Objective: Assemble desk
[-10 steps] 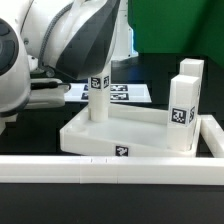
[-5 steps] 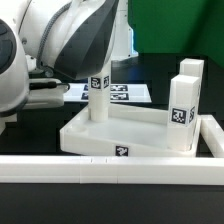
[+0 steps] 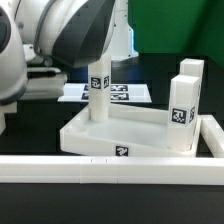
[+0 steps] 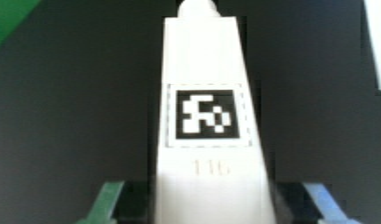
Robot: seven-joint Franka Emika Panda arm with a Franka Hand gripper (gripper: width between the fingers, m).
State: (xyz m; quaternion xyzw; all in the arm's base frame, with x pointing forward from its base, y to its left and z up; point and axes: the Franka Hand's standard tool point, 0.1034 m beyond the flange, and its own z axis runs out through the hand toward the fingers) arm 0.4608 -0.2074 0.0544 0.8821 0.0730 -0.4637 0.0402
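Black table (image 3: 150, 70) behind; desk top (image 3: 120, 140) lower centre, three legs standing in it. Tool (image 4: 201, 200) clamped on another leg, far left; two legs (image 3: 183, 105) right.

White desk top (image 3: 120, 140), three legs (image 3: 98, 95) upright inside
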